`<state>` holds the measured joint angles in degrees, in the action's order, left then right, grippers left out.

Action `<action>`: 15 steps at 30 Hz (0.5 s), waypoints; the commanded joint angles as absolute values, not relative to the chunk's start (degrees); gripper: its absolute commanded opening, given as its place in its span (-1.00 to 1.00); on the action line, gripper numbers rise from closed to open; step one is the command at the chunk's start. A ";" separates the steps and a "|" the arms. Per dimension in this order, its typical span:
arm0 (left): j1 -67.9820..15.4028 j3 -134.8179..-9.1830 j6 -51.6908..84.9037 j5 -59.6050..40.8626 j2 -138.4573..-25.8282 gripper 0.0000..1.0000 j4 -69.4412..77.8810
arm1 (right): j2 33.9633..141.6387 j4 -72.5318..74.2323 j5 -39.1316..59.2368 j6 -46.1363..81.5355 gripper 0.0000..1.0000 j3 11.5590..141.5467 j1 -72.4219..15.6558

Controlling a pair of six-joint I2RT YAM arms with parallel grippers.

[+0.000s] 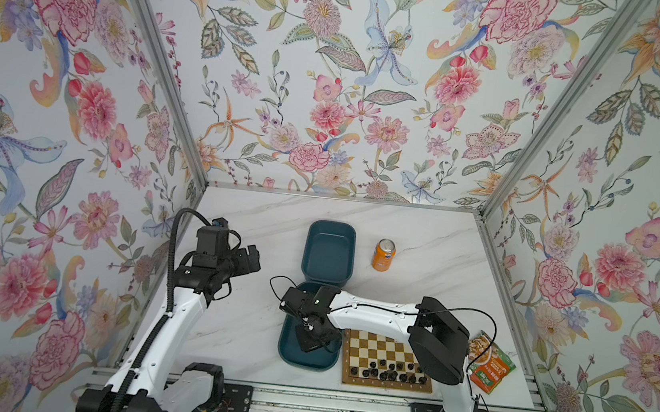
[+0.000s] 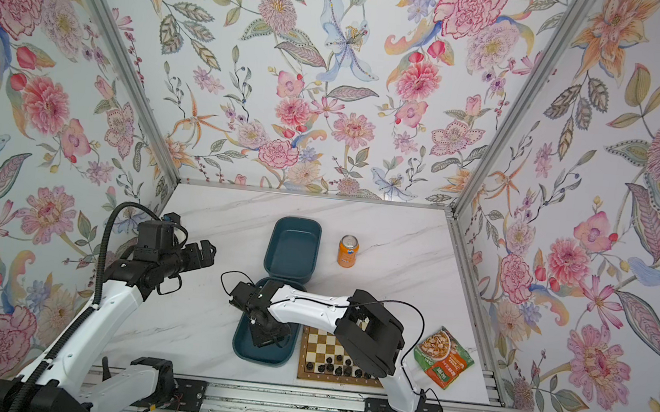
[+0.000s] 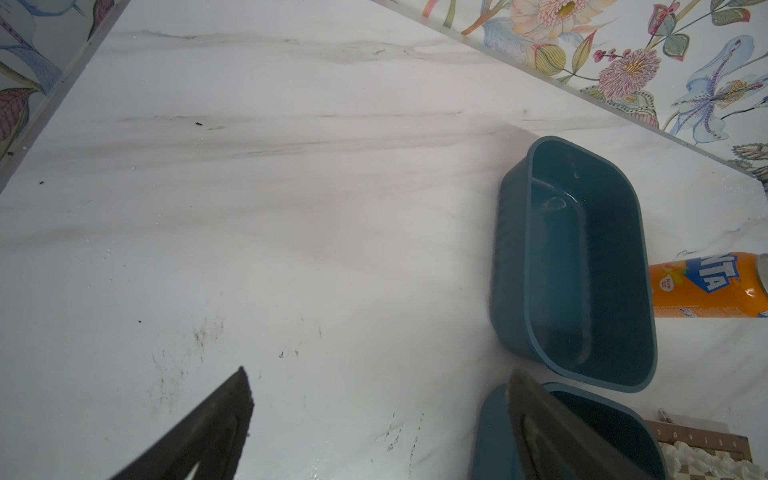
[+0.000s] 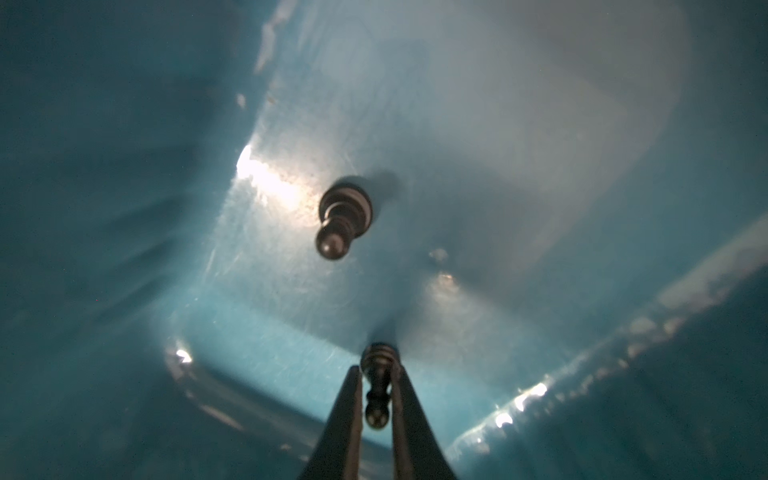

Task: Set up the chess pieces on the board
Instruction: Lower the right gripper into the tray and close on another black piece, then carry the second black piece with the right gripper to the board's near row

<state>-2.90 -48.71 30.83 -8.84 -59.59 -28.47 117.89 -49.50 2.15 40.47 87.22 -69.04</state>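
The board (image 1: 384,385) lies at the front right, partly under my right arm, and the same board (image 2: 337,379) shows in both top views. Several black chess pieces (image 1: 386,374) stand in its two near rows. White pieces (image 3: 698,461) show on it in the left wrist view. My right gripper (image 4: 376,370) is down inside the near teal tray (image 1: 287,357), shut on a black pawn (image 4: 377,399) that stands on the tray floor. A second black pawn (image 4: 343,220) stands free further along the floor. My left gripper (image 3: 379,372) hangs open and empty over bare table at the left (image 1: 254,255).
A second teal tray (image 1: 307,250) with nothing visible in it sits just behind the near one. An orange soda can (image 1: 383,255) stands to its right. A snack packet (image 1: 489,361) lies right of the board. Flowered walls close in three sides.
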 commanded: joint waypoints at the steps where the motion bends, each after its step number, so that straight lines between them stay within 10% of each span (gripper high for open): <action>1: -2.17 -49.03 30.06 -9.53 -58.90 0.94 -29.84 | 118.92 -49.32 1.67 40.69 -0.80 87.27 -68.93; 15: -2.06 -49.27 29.90 -9.76 -59.98 0.94 -29.19 | 110.63 -56.06 -4.15 40.77 -0.94 90.42 -67.01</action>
